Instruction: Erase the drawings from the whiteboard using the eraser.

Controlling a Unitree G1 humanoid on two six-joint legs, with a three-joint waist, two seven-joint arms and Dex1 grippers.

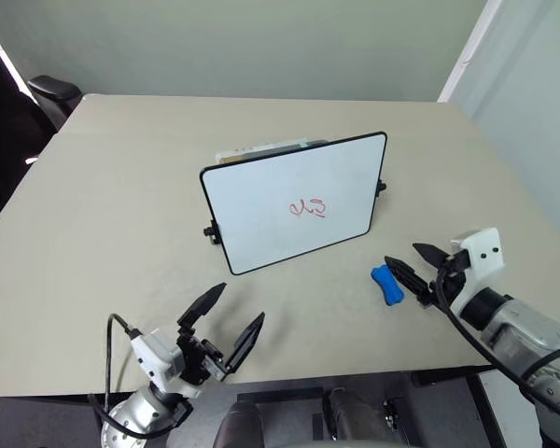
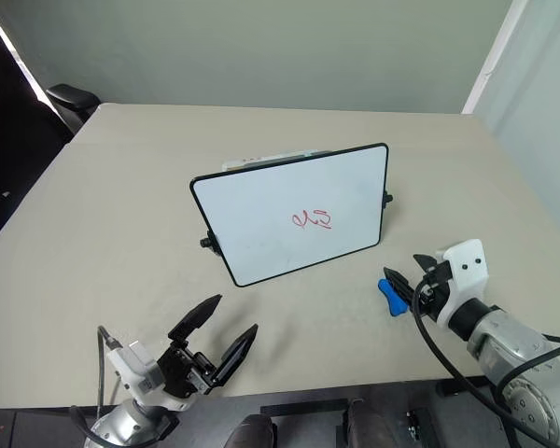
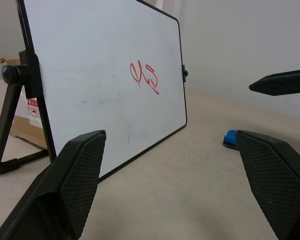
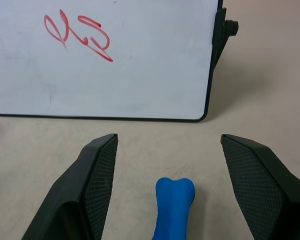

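At the far left a dark chair stands off the table's back corner, and from there the beige top runs wide and bare along its left side. The left gripper sits at the near edge, its two black fingers spread wide apart with nothing between them, pointing toward the board with open table ahead of it. Near the middle stands the whiteboard, propped upright on its stand and leaning back, its long side running across the table and its face turned toward the near edge; the left end sits a little nearer than the right. The drawings, a few red loops, lie right of the board's centre. A flat box shows just behind the board's top edge. Right of the board's lower right corner, clear of the frame, the eraser lies flat on the table, its long axis pointing roughly from the near edge toward the board. The right gripper is just beside it, fingers spread above the table and pointing toward the blue block without closing on it. Bare table continues to the right edge.
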